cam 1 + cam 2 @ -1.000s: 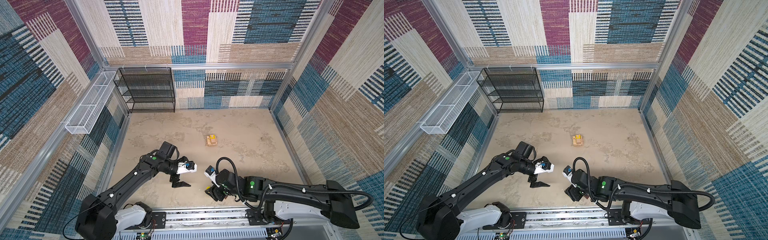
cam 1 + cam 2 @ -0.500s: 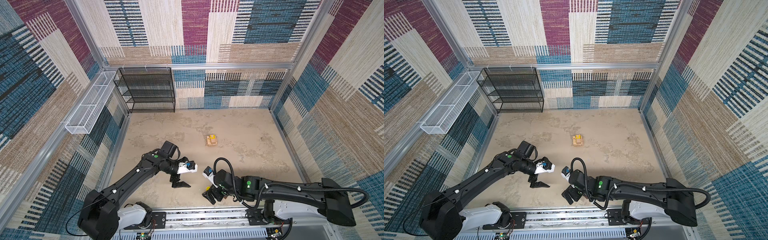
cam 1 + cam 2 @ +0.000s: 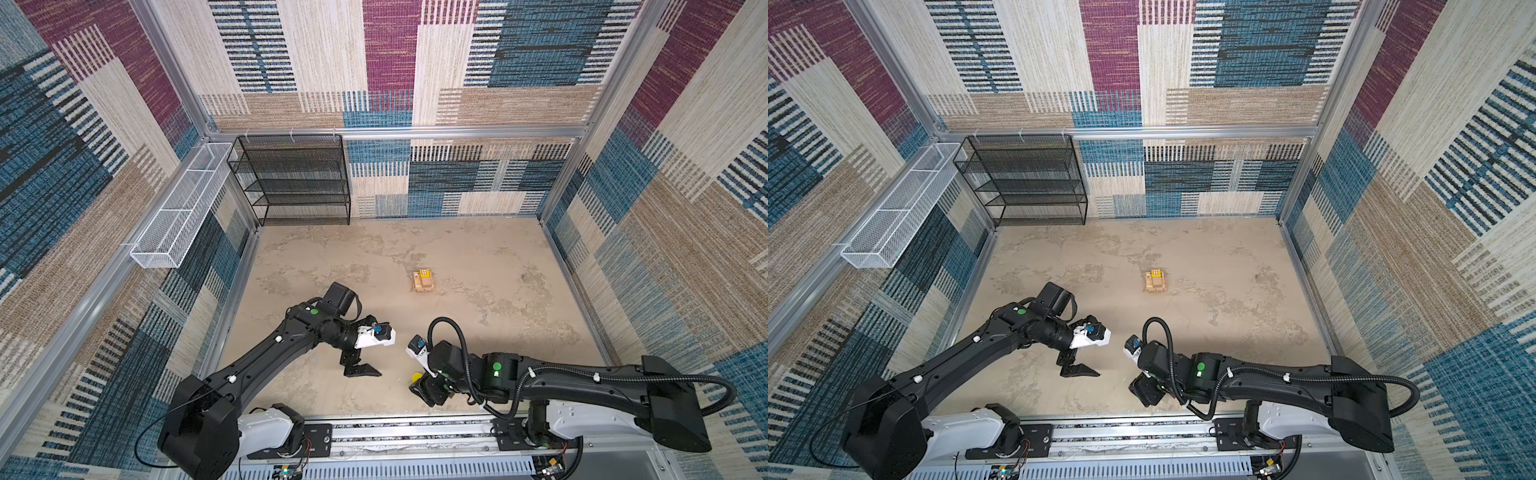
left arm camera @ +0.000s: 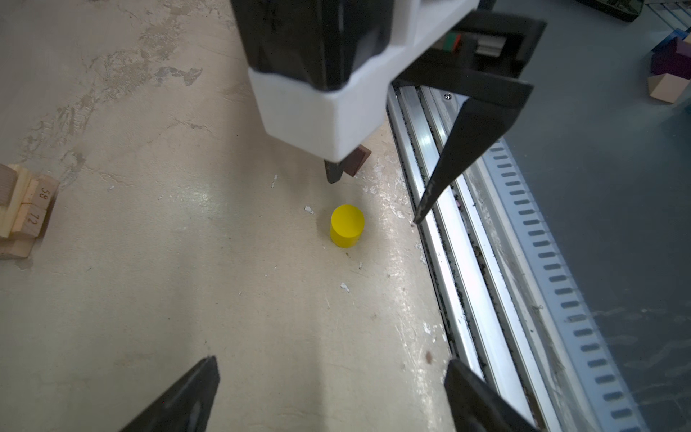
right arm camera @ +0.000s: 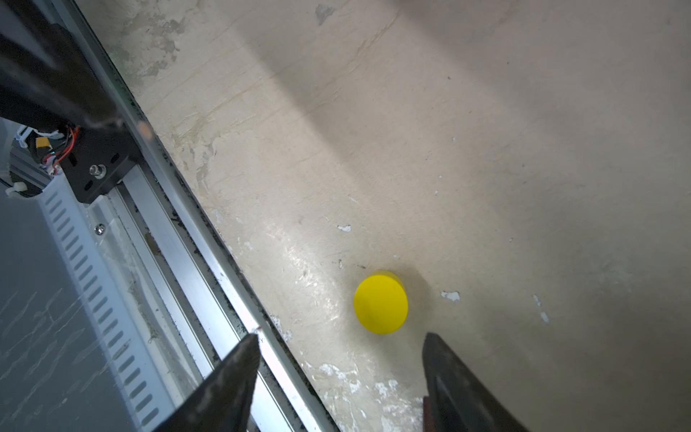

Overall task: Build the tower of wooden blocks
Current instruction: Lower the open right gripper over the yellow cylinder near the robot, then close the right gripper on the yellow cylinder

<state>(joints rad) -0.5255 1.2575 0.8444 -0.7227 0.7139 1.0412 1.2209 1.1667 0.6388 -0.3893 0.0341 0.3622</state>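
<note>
The right gripper [image 5: 341,336] hovers, jaws spread and empty, just short of the upright yellow cylinder [image 5: 380,303] beside the rail [image 5: 209,239]; centre over it, descend straight, pinch its sides low; the left gripper [image 4: 331,361] hangs wide open, empty; the wood block tower [image 3: 423,281] stands well apart.

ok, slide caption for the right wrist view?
Open right gripper poised by upright yellow cylinder near the table-edge rail.

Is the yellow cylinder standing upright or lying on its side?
Upright: the yellow cylinder rests on one flat end, its round face pointing up.
</note>
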